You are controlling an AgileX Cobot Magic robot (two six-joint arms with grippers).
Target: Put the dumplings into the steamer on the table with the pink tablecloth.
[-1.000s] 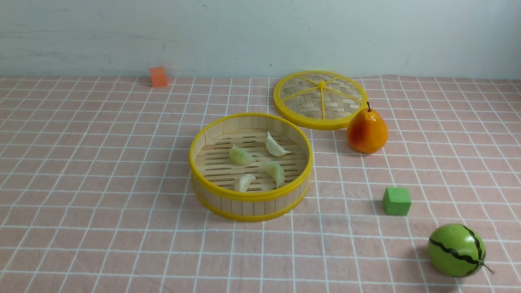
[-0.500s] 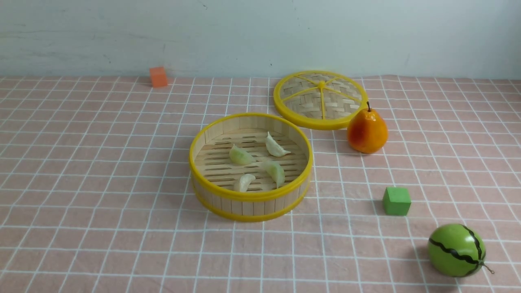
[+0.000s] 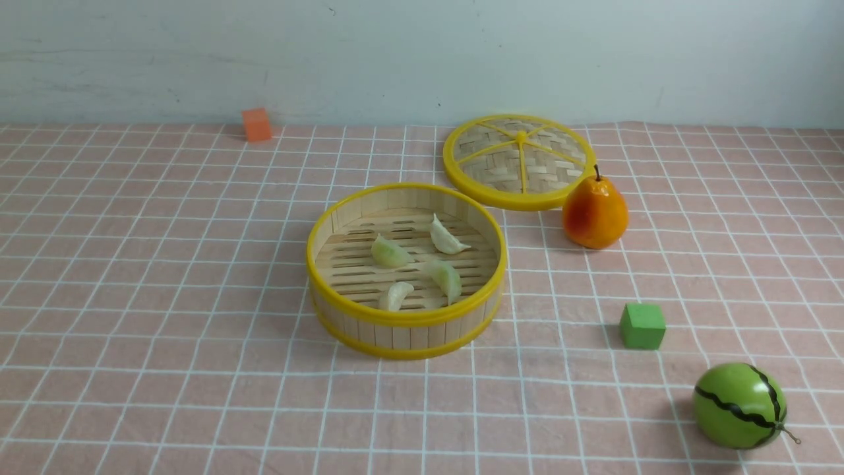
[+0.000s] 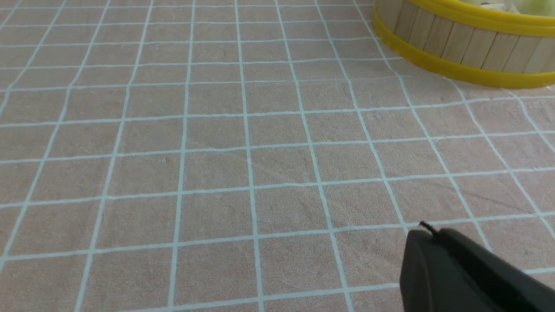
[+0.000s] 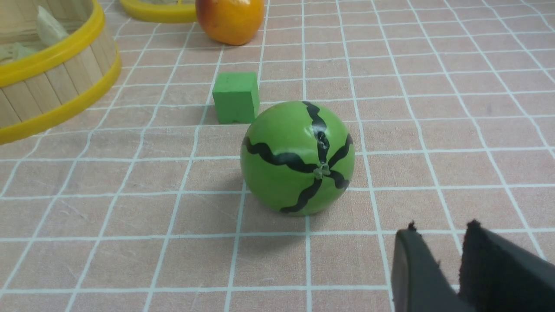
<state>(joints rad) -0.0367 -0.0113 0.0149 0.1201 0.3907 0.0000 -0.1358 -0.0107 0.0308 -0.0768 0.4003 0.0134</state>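
Note:
The round bamboo steamer (image 3: 405, 330) with yellow rims stands mid-table on the pink tablecloth (image 3: 165, 264). Several pale dumplings (image 3: 389, 252) lie on its slatted floor, one near the front wall (image 3: 395, 295). Neither arm shows in the front view. In the left wrist view my left gripper (image 4: 429, 234) hovers shut over bare cloth, with the steamer (image 4: 459, 47) well off from it. My right gripper (image 5: 442, 229) is open with nothing between its fingers, in front and to the right of the watermelon ball (image 5: 298, 158). The steamer (image 5: 47, 86) sits at that view's edge.
The woven steamer lid (image 3: 519, 161) lies flat behind the steamer, and an orange pear (image 3: 595, 212) touches its rim. A green cube (image 3: 641, 325) and the watermelon ball (image 3: 738, 406) sit at the front right. An orange cube (image 3: 256, 124) rests by the back wall.

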